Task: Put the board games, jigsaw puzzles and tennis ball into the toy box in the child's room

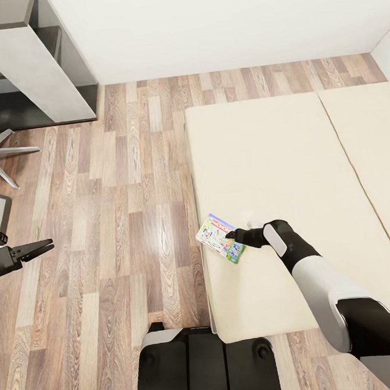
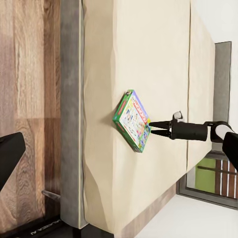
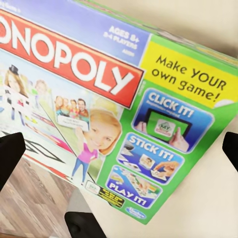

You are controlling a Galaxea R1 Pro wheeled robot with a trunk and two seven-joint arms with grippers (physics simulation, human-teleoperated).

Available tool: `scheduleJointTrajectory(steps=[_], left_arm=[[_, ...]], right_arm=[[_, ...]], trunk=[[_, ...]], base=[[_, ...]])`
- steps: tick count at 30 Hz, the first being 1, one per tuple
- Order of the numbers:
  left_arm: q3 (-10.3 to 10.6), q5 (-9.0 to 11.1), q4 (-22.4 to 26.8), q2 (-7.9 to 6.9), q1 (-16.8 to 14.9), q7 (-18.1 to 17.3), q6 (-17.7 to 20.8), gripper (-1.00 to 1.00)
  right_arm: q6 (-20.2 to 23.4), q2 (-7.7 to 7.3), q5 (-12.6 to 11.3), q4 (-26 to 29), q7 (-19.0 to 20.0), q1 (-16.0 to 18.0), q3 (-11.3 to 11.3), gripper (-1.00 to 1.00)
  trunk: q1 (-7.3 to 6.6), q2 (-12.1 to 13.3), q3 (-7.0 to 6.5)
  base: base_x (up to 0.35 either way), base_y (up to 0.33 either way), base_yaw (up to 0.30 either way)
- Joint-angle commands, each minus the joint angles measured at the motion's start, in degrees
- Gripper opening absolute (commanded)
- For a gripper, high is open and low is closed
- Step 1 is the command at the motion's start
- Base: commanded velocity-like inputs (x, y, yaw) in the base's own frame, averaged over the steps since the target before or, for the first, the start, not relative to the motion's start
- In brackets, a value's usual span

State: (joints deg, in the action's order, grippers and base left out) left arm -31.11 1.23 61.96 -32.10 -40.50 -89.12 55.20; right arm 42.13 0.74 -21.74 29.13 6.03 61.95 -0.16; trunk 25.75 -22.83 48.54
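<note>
A pale, green-edged Monopoly board game [image 1: 220, 238] lies on the beige bed [image 1: 285, 154], right at the mattress edge nearest the floor. My right gripper [image 1: 230, 236] is at the box's bed-side edge, open, with the fingertips just short of the box or touching it. The left wrist view shows the same game [image 2: 132, 120] with the right gripper [image 2: 150, 128] pointing at it. In the right wrist view the box lid [image 3: 99, 99] is close up between spread fingertips [image 3: 10, 153]. My left gripper [image 1: 49, 247] hangs open over the wooden floor, holding nothing.
A light-grey desk [image 1: 28, 61] with a dark frame stands at the far left by the wall. A chair's star base [image 1: 0, 153] is near it. Open wooden floor [image 1: 120, 212] lies between desk and bed. A second mattress [image 1: 365, 136] adjoins the first. My own base [image 1: 207, 363] is below.
</note>
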Motion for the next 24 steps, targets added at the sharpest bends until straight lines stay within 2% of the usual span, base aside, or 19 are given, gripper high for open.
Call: scheduleJointTrajectory(steps=[1,9,14,24], left_arm=[[0.0,-0.1,0.0,0.00,0.0,-0.3,0.6,1.00],[-0.1,-0.1,0.0,0.00,0.0,-0.3,0.6,1.00],[-0.1,0.0,0.0,0.02,0.0,-0.3,0.6,1.00],[-0.1,0.0,0.0,0.01,0.0,-0.3,0.6,1.00]], right_arm=[[0.2,0.01,0.2,0.0,0.2,0.0,0.0,1.00],[0.0,0.05,0.3,0.0,0.2,0.0,-0.2,1.00],[-2.0,0.05,0.2,-0.1,0.2,0.0,-0.2,1.00],[-3.3,-0.02,0.2,-2.9,0.1,0.0,0.0,1.00]], trunk=[[0.03,-0.1,0.06],[0.03,-0.1,0.06],[0.03,-0.1,0.06],[0.03,-0.1,0.06]], base=[[0.000,0.000,0.000],[0.000,0.000,0.000],[0.000,0.000,0.000],[0.000,0.000,0.000]])
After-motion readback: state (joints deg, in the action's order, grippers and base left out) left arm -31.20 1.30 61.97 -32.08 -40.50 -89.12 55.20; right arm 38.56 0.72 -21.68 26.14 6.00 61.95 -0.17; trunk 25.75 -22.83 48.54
